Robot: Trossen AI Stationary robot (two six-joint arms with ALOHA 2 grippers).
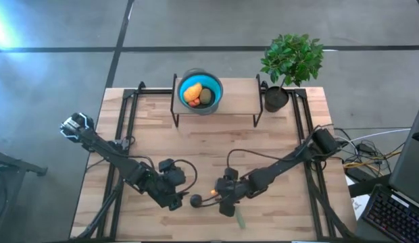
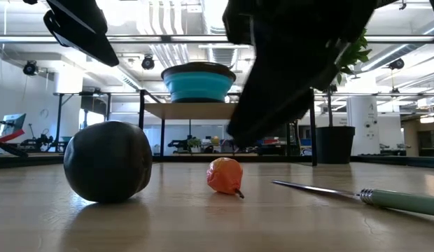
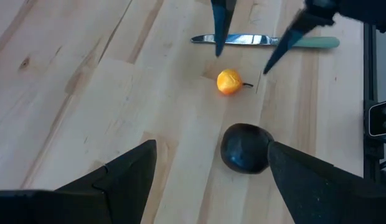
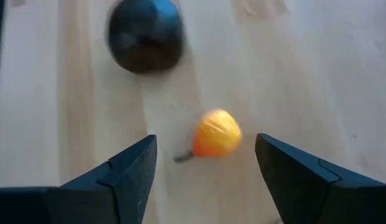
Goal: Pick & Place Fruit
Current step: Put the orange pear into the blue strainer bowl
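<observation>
Nearest the low camera sits the black round fruit (image 2: pixel 108 161), big and dark on the wooden surface (image 2: pixel 203 217), with the tiny orange fruit (image 2: pixel 225 175) just to its right and the green-handled knife (image 2: pixel 374 197) lying farther right. That level view hides which arm is which; from above I can see my right end effector (image 1: pixel 226 196) hanging over the orange piece near the front edge, and my left end effector (image 1: pixel 174 197) just left of the black one.

My right wrist camera looks down between two widely spread fingers (image 4: pixel 118 180) straight at the orange fruit (image 4: pixel 216 134), its little stem pointing aside, nothing touching it. The black fruit (image 4: pixel 145 35) lies beyond it, apart. My left wrist camera shows my left fingers (image 3: pixel 127 177) also spread wide and empty, the black fruit (image 3: pixel 245 147) between them, the orange one (image 3: pixel 229 81) past it, and the other arm's two fingertips standing either side of that orange piece, in front of the knife (image 3: pixel 268 41).

Only the overhead view shows inside the blue bowl (image 1: pixel 215 86) on the raised shelf (image 1: pixel 240 101) at the far side: the elongated orange-yellow fruit (image 1: pixel 192 93) and the olive-brown oval (image 1: pixel 206 96) lie in it side by side. A potted plant (image 1: pixel 290 64) stands to the shelf's right.
</observation>
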